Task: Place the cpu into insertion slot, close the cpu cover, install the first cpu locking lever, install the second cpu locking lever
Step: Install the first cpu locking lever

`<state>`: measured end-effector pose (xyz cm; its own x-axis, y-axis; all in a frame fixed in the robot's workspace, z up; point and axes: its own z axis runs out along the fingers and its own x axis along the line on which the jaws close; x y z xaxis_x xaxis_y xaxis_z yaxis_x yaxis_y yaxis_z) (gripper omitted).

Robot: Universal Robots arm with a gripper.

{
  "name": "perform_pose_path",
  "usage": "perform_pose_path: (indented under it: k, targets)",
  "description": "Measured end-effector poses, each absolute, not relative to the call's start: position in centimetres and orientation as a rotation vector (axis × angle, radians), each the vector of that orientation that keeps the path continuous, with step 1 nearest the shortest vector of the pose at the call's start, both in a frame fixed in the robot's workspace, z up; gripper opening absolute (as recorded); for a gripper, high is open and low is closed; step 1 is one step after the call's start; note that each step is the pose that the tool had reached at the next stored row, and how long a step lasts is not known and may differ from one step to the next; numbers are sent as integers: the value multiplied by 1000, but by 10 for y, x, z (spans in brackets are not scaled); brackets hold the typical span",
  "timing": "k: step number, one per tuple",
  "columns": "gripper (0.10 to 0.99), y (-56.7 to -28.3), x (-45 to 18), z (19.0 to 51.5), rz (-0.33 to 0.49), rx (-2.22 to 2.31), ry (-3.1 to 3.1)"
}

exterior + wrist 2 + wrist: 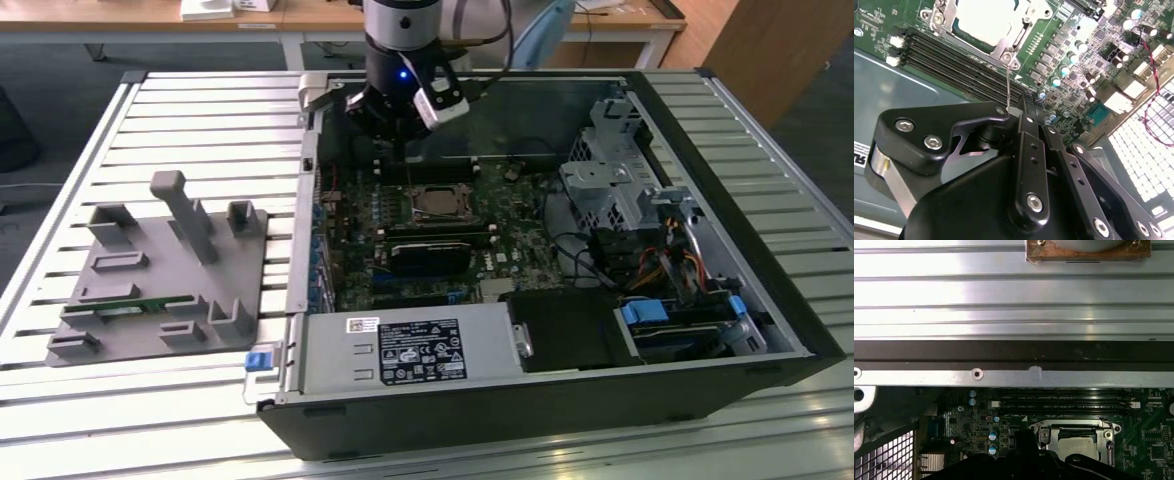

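Note:
The cpu lies flat in the insertion slot on the green board, its silvery top showing through the window of the cpu cover, which lies down over it. In the first wrist view the cpu sits framed by the cpu cover. A thin wire locking lever stands up from the socket's corner towards my gripper. The black fingers are together, with the lever's free end right beside the fingertips; whether they pinch it is unclear. The gripper hangs over the case's back part, just behind the socket.
Long black memory slots run beside the socket. The case's metal wall is close behind. A power supply and drive cage stand inside the case. A grey fixture plate lies on the slatted table at the exterior view's left.

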<state>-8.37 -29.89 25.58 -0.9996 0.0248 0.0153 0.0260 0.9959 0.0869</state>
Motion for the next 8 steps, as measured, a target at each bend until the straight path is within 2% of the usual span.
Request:
perform_pose_path:
  k: [8]
  targets:
    - [106, -299, -76, 256, -136, -40, -3124]
